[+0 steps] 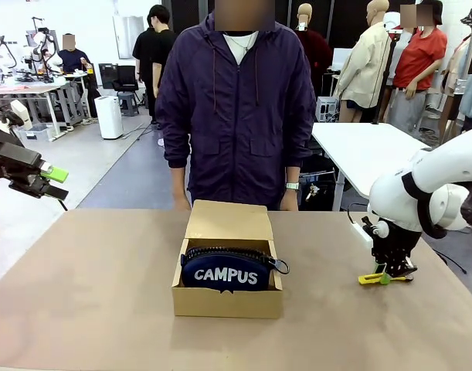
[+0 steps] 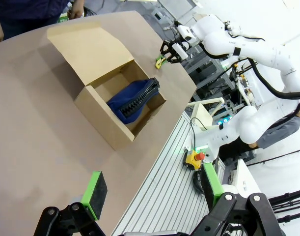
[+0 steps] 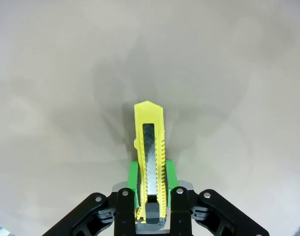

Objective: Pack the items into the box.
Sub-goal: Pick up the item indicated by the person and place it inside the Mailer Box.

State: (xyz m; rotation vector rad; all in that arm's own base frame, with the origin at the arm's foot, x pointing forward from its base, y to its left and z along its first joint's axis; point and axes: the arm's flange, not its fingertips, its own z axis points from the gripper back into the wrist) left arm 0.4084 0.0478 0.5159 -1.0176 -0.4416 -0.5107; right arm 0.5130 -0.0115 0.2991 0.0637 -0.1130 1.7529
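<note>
Packing looks partly done. Left gripper (image 1: pixel 56 183) hangs wide open and empty past the left edge of the table (image 1: pixel 104 294). Pouch (image 1: pixel 224 272) lies inside the open box (image 1: pixel 228 303). Right gripper (image 1: pixel 386 276) clamps the knife (image 1: pixel 372 278) low by the tabletop, yet to go in.

The front wall of the box (image 1: pixel 226 303) is hiding the lower part of the CAMPUS pouch (image 1: pixel 226 272). The right gripper (image 3: pixel 151 175) is covering the rear sides of the utility knife (image 3: pixel 150 140). The left arm (image 1: pixel 11 159) is running off-frame.
</note>
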